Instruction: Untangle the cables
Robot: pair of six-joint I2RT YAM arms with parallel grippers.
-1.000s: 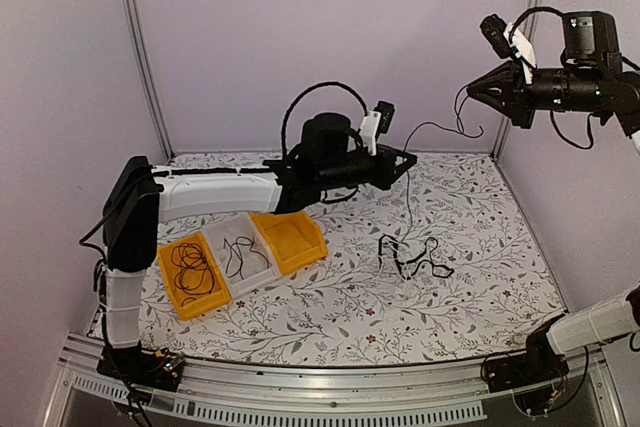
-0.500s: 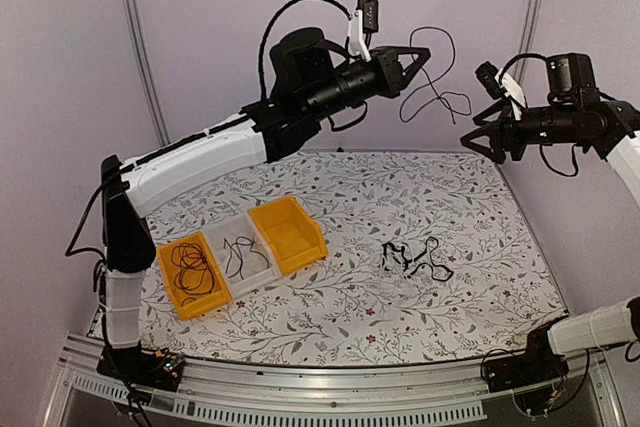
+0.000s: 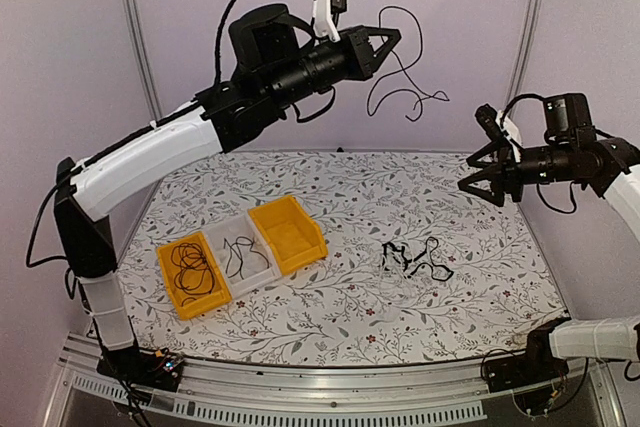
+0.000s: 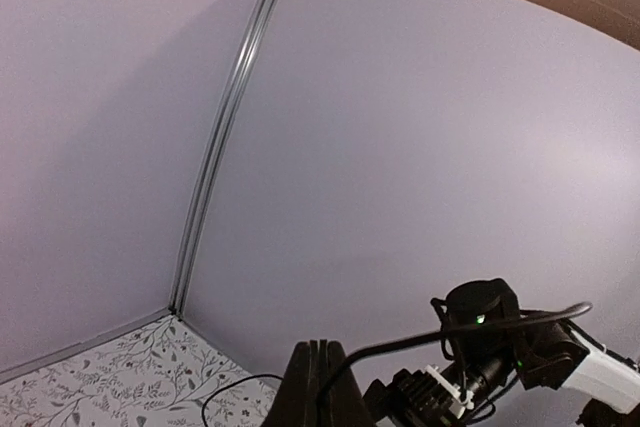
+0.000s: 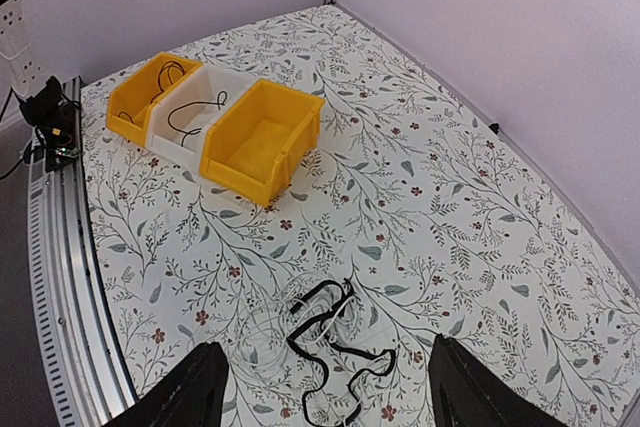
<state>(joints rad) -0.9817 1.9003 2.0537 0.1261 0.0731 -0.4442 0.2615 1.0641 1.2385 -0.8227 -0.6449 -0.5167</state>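
- Black cable [image 3: 398, 87], 1 thin strand, hangs free in the air from the left pincer [image 3: 388, 40], high above and to the right of the bin row [image 3: 262, 239]. The pincer's tips are pressed together on it, as the left wrist view also shows.
- Right pincer [image 3: 474, 175] is spread wide and holds nothing, hovering in the air far to the right of the bin row.
- Tangle [image 3: 414, 259] of black loops, with a pale cord [image 5: 262, 335] among them, lies on the bench [image 3: 350, 322] to the right of the bin row, well apart from it.
- Step in hand, as I judge it: 1 cable hangs clear of the tangle and is due to go to a bin.
- Next move calls for swinging the left arm down over the bin row and lowering the dangling loops inside before letting go, so nothing trails over a wall.
- Bin row is 3 bins side by side:
  - The left yellow bin [image 3: 200, 305] holds a coiled black cable [image 3: 190, 267].
  - The white middle bin [image 3: 255, 280] holds a thinner black cable [image 3: 238, 252].
  - The right yellow bin [image 3: 300, 247] is empty.
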